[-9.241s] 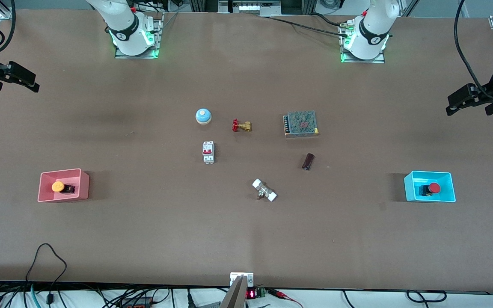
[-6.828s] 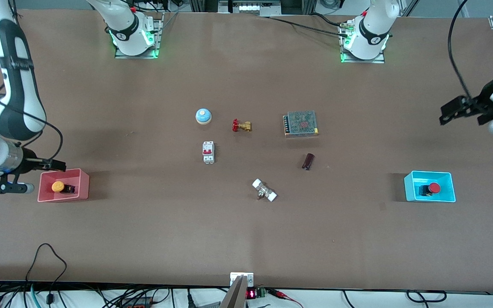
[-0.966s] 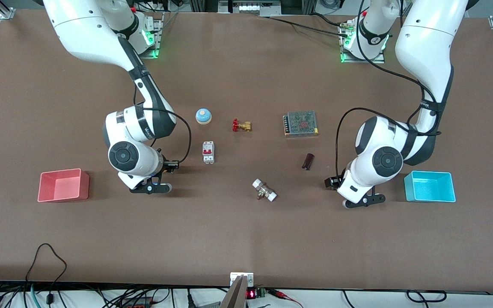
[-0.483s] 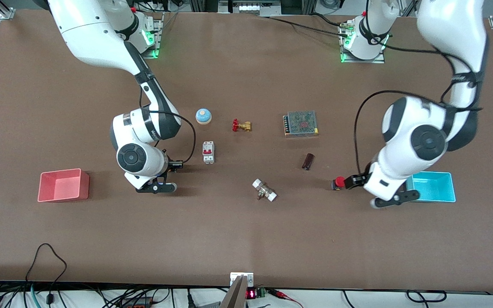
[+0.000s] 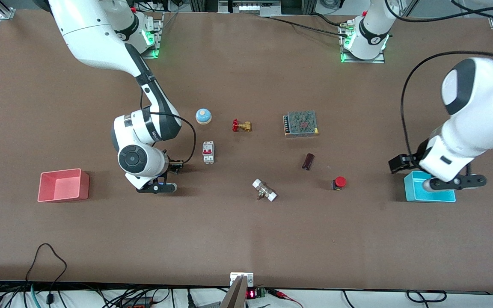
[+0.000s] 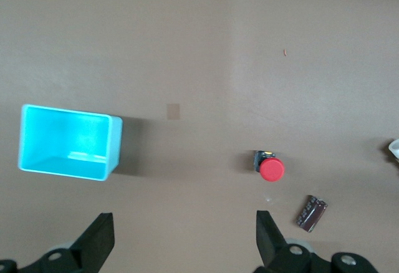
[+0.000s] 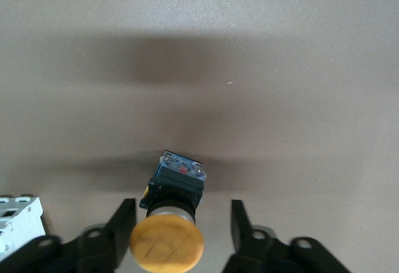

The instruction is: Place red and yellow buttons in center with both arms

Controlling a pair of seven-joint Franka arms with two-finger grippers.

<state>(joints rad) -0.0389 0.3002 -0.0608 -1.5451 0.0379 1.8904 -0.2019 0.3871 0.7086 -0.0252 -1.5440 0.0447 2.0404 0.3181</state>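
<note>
The red button (image 5: 339,182) lies on the bare brown tabletop between the dark capacitor and the cyan bin; it also shows in the left wrist view (image 6: 272,169). My left gripper (image 5: 399,164) is open and empty, raised over the table beside the cyan bin (image 5: 417,194); its spread fingers (image 6: 100,242) hold nothing. The yellow button (image 7: 167,245) lies on the table between the spread fingers of my right gripper (image 7: 181,229), with a gap on each side. In the front view my right gripper (image 5: 174,164) sits low beside the circuit breaker and hides the yellow button.
An empty pink bin (image 5: 63,185) stands toward the right arm's end. A blue bell (image 5: 203,116), brass valve (image 5: 241,125), circuit breaker (image 5: 208,152), power supply (image 5: 301,123), dark capacitor (image 5: 308,161) and white-ended fitting (image 5: 264,190) lie mid-table.
My left gripper let go of the red button on the table and rose back toward the cyan bin. My right gripper edged toward the circuit breaker and stays low around the yellow button.
</note>
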